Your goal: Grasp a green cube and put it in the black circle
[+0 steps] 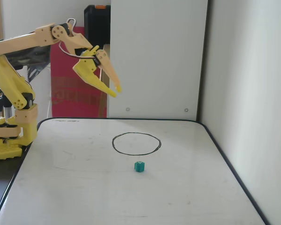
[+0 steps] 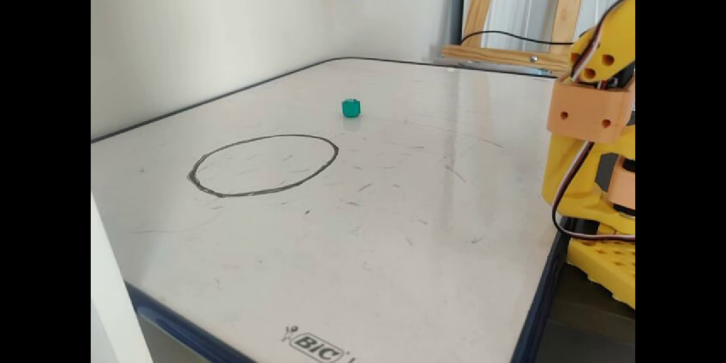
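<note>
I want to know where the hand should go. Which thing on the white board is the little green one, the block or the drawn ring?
The green cube is the green one, small and solid. The black circle is only a thin drawn outline beside it.

Place: looked like a home hobby corner.
Worktop: a BIC-branded whiteboard (image 2: 397,227) lay flat as the worktop.
Far left: a red panel (image 1: 77,89) and black case (image 1: 97,30).
Far right: a wooden easel (image 2: 499,54) stood by white curtains.
</note>
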